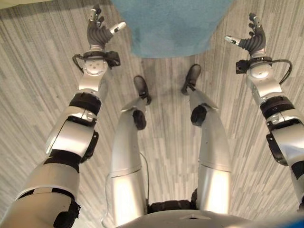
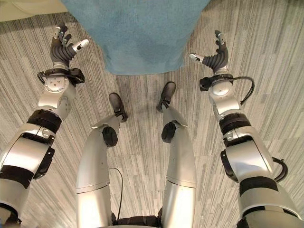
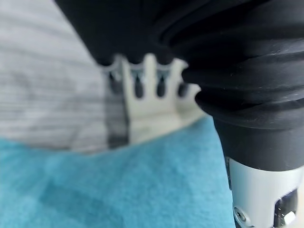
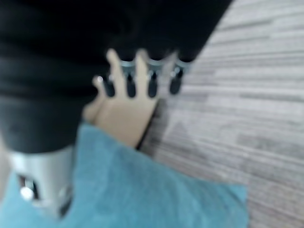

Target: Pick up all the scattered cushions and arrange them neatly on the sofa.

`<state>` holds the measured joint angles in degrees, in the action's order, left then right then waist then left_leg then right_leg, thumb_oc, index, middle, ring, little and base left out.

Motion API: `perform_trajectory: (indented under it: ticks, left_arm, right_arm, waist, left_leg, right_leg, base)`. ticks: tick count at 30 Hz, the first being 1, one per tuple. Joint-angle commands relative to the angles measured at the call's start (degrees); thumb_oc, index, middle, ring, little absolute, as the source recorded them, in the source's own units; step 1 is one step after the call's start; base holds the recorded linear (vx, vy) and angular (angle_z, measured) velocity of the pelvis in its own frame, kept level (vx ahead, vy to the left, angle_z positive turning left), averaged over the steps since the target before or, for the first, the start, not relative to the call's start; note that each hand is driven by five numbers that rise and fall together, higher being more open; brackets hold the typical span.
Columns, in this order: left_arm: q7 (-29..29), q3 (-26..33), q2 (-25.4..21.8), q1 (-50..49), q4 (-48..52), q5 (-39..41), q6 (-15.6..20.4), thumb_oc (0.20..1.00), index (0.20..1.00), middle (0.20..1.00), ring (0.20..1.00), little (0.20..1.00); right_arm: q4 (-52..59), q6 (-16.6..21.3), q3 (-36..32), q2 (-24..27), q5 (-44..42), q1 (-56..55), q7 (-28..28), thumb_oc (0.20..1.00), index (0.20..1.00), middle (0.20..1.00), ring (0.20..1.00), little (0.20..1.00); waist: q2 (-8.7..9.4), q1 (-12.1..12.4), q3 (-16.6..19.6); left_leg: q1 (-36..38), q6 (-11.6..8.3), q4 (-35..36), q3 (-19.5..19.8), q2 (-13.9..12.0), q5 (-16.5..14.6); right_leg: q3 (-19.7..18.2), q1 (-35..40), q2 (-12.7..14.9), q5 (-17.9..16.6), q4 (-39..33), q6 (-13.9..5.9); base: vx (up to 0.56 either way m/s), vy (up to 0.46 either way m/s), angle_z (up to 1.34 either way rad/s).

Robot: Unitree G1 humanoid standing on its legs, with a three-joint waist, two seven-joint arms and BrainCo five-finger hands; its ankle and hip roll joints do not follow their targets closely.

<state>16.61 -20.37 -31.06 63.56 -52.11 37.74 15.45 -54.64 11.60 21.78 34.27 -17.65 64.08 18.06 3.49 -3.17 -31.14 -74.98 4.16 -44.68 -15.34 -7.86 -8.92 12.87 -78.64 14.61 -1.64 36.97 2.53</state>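
Observation:
A teal-blue cloth hangs down above the striped grey floor, straight ahead between my two arms. My left hand [image 1: 99, 29] hovers just off the cloth's left edge, fingers spread and relaxed, holding nothing. My right hand [image 1: 251, 39] hovers off the cloth's right side, a bit farther from it, also with fingers spread and empty. The same cloth [image 3: 118, 190] shows close past my left hand in the left wrist view, and the cloth [image 4: 156, 194] shows below my right hand in the right wrist view.
A pale cream edge [image 2: 28, 9] of another object lies at the far left on the floor. Grey striped carpet [image 1: 38, 95] stretches to both sides of the cloth.

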Motion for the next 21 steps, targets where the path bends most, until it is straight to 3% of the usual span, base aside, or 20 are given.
perform_trajectory:
  ticks: [1,8,15,21]
  left_arm:
    - [1.74,-0.48,0.74,-1.57,-0.38,2.64,1.61,1.0,1.0,1.0,1.0,1.0]
    - [3.06,-6.95,5.24,7.37,0.85,3.11,1.18,1.0,1.0,1.0,1.0,1.0]
    - [4.06,-8.29,7.51,8.45,4.56,3.12,1.91,1.0,1.0,1.0,1.0,1.0]
    - [5.12,-9.03,9.63,9.63,3.34,3.63,2.03,1.0,1.0,1.0,1.0,1.0]
  right_arm:
    - [-0.87,1.32,1.3,2.48,-6.31,-2.42,0.22,1.0,1.0,1.0,1.0,1.0]
    - [-3.96,0.48,7.12,1.49,-8.55,7.16,-0.3,1.0,1.0,1.0,1.0,1.0]
    - [-7.01,-0.25,10.73,1.28,-7.95,12.8,-0.53,1.0,1.0,1.0,1.0,1.0]
    - [-2.15,0.98,13.34,-3.2,-9.18,16.78,-0.01,1.0,1.0,1.0,1.0,1.0]
  waist:
    - [-3.18,-0.17,4.99]
    - [-4.41,0.68,5.0]
    - [-5.68,2.11,4.27]
    - [-6.35,2.89,4.0]
  left_leg:
    - [0.5,-5.08,8.22,5.32,0.77,4.74]
    - [-3.84,-4.39,6.2,5.58,1.35,4.94]
    - [-5.2,-3.91,4.54,5.38,1.84,4.8]
    - [-6.44,-3.78,2.95,5.46,2.06,4.9]
  right_leg:
    - [-4.2,1.08,1.13,6.21,7.15,-8.38]
    - [-5.54,-3.77,1.12,6.39,9.52,-8.28]
    - [-6.24,-5.5,1.37,6.76,11.62,-8.32]
    - [-7.03,-7.34,1.27,7.31,13.63,-7.76]
  base:
    - [0.05,0.038,0.0]
    - [0.01,-0.007,-0.01]
    - [0.02,-0.007,0.03]
    - [0.02,-0.001,0.02]
